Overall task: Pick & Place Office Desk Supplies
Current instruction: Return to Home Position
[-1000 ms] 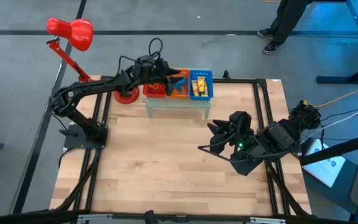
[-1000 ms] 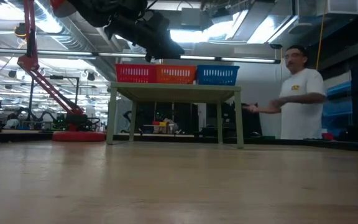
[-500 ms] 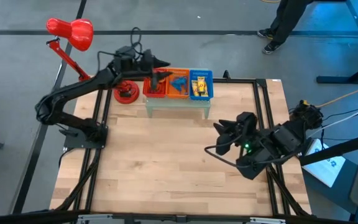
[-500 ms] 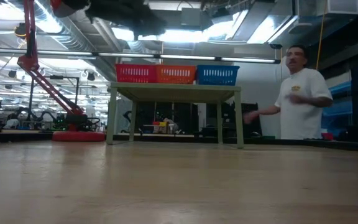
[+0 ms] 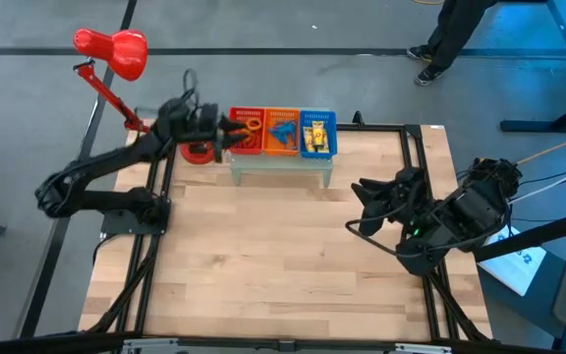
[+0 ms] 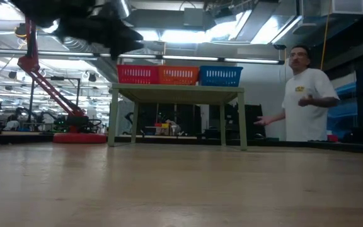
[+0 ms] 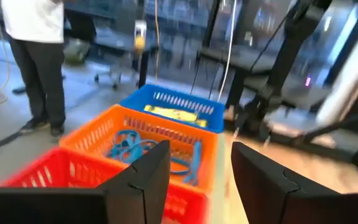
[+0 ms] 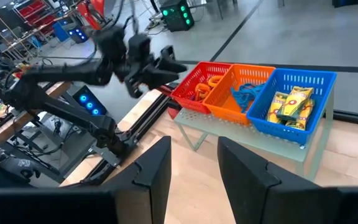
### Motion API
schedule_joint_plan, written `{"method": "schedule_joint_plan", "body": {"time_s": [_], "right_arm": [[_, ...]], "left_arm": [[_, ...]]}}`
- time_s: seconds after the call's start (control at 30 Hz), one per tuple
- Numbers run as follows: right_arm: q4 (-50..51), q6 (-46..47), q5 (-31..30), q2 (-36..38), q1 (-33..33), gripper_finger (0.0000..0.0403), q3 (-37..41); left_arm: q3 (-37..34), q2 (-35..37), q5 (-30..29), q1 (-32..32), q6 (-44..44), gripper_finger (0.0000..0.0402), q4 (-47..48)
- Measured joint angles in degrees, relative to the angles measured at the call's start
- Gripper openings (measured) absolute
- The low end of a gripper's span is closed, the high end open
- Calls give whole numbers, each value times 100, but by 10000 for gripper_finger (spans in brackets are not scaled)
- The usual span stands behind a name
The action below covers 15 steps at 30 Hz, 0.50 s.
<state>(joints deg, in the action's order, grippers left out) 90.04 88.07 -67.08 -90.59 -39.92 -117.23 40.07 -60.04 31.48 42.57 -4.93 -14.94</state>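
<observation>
Three mesh baskets stand in a row on a small pale stand (image 5: pixel 281 165) at the table's far edge. The red basket (image 5: pixel 246 131) holds orange band loops (image 5: pixel 251 125). Blue wiry loops (image 7: pixel 132 146) lie in the orange basket (image 5: pixel 282 131). Yellow packets (image 8: pixel 289 102) fill the blue basket (image 5: pixel 317 134). My left gripper (image 5: pixel 226 135) hangs level just left of the red basket, open (image 7: pixel 201 149) and with nothing between its fingers. My right gripper (image 5: pixel 358 205) hovers above the table's right half, open (image 8: pixel 193 144) and likewise bare, pointing toward the baskets.
A red desk lamp (image 5: pixel 114 51) stands with its round base (image 5: pixel 198 150) at the far left, beside my left gripper. A person (image 6: pixel 304 94) stands beyond the table's far right. The bare wooden tabletop (image 5: pixel 263 256) spreads in front of the stand.
My left gripper has drawn back from over the red and orange baskets toward the table's left edge and now hangs beside the red basket. My right gripper has drifted a little toward the table's right edge. The person's arms have moved.
</observation>
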Motion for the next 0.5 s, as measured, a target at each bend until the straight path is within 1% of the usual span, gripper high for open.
{"method": "schedule_joint_plan", "body": {"time_s": [0.1, 0.2, 0.33, 0.5], "right_arm": [[-2, 21, 45, 5, 0, 132, 0], [-2, 126, 42, 7, 0, 132, 0], [-2, 236, 45, 7, 38, 132, 0], [-4, 325, 45, 7, 132, 132, 0]], "left_arm": [[-1049, 584, -161, -4, -544, 161, -973], [-1892, 1236, -462, -68, -822, 158, -1363], [-2681, 2031, -690, -374, -1141, 157, -1384], [-3274, 3001, -1182, -1035, -1563, 157, -1360]]}}
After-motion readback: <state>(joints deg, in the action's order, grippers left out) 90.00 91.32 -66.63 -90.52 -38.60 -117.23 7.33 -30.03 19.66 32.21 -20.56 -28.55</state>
